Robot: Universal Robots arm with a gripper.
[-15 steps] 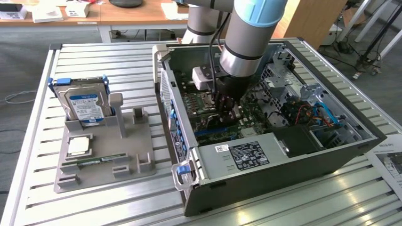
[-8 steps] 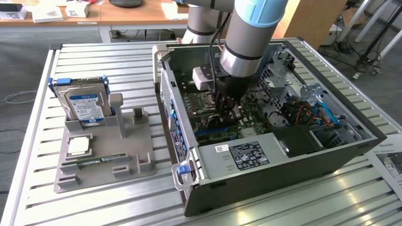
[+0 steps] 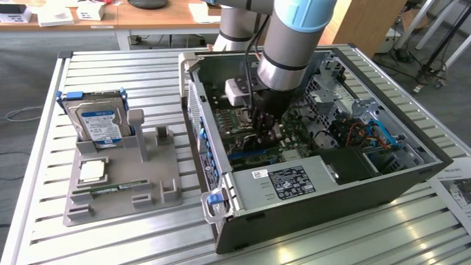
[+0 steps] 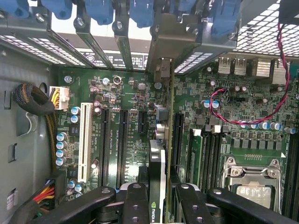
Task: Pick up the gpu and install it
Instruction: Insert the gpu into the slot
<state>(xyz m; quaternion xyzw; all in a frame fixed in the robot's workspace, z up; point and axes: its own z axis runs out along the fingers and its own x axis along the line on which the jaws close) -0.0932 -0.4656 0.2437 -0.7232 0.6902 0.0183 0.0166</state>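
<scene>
Arm reaching down into the open computer case, which lies on its side on the table. In the wrist view the jaws are clamped on the gpu, one finger against each face. I see the card edge-on, standing upright over the motherboard. Its metal bracket end is up against the rear slot frame, beneath the blue clips. The card hides whatever lies under it, so I cannot tell whether its connector edge is in a slot or only above one.

Risks, as I judge them from here:

(a) Sideways offset. A long black slot runs just beside the card. A small lateral error would land the connector on bare board or on the small parts there.

(b) Bracket snag. If the bracket's tip catches on the rear frame, that end would sit high. The card would tip lengthwise, and a downward push would load one end of the slot.

(c) Grip. The jaws hold the card well away from its bracket, so a firm push could make it pivot or slide between the fingers.

(d) Wiring. The red and black wire loops over the board well apart from the card, and I rate it a minor hazard.
</scene>
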